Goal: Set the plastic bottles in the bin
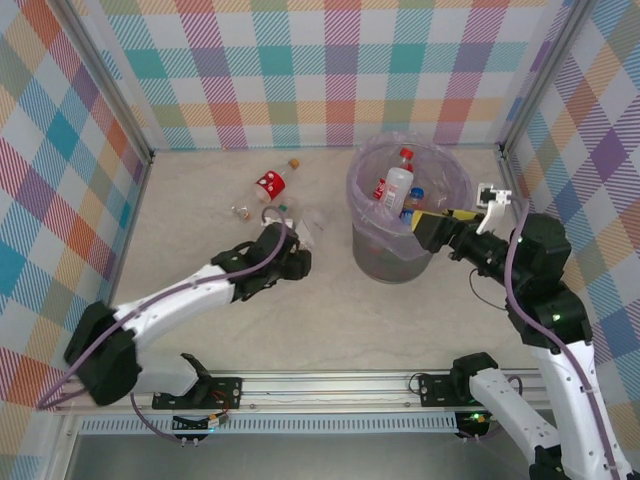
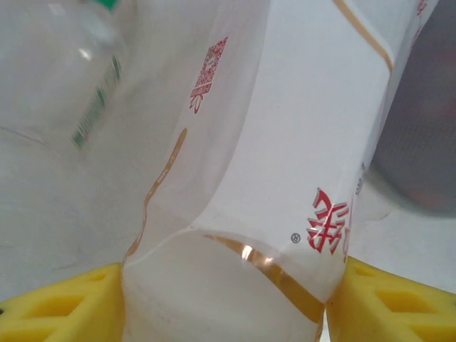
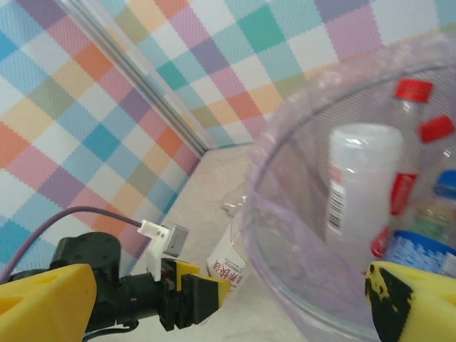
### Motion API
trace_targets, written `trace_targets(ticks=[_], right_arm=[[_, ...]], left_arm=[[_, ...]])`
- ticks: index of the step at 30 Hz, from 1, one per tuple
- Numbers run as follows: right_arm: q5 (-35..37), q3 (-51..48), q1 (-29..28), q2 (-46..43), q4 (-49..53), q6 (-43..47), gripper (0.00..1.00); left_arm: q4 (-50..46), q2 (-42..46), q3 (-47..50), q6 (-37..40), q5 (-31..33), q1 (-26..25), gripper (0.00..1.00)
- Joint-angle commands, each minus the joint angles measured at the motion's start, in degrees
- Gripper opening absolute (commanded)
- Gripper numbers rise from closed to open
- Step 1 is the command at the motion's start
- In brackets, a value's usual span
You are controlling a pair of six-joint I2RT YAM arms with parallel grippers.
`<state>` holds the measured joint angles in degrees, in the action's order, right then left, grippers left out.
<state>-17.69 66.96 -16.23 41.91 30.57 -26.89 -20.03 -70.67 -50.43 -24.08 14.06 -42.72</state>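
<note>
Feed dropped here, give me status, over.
Left gripper closing on clear bottle, beside bin. Right gripper open at bin rim. Red-label bottle loose on table. Nothing between clear bottle and bin.

White-and-black arms (image 1: 185, 293) carry purple cables (image 3: 71, 211) and yellow tool fingers (image 3: 43, 299).

One bin (image 1: 390, 260) and roughly eight plastic bottles (image 1: 272, 182).
</note>
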Motion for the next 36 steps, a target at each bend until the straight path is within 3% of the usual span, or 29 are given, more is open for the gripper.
trace_targets(ticks=[1,5,7,10,16,25,36], right_arm=[[-0.4,4.0,-4.2,5.7,-2.3,0.9,0.97],[6.7,10.2,-18.4,16.8,-5.9,4.8,0.97],[5.9,13.5,-21.1,22.3,-7.3,4.8,0.98],[2.0,17.5,-22.2,29.1,-10.1,2.6,1.00],[-2.8,21.4,-23.6,37.0,-13.0,0.1,0.99],[-7.0,22.3,-23.8,41.8,-14.2,-2.3,0.97],[-6.4,23.6,-23.8,44.1,-10.8,-1.2,0.95]], left_arm=[[4.6,10.8,4.1,1.9,4.4,0.0,0.62],[6.9,21.6,5.1,3.9,2.5,0.1,0.60],[6.7,23.7,4.3,4.0,-1.2,0.1,0.61],[8.3,26.2,4.7,3.3,-6.2,0.1,0.61],[12.6,26.1,6.1,0.7,-10.3,0.0,0.61],[14.7,23.2,4.6,-0.6,-12.8,0.0,0.60],[18.4,22.7,4.9,-2.5,-13.5,-0.2,0.59]])
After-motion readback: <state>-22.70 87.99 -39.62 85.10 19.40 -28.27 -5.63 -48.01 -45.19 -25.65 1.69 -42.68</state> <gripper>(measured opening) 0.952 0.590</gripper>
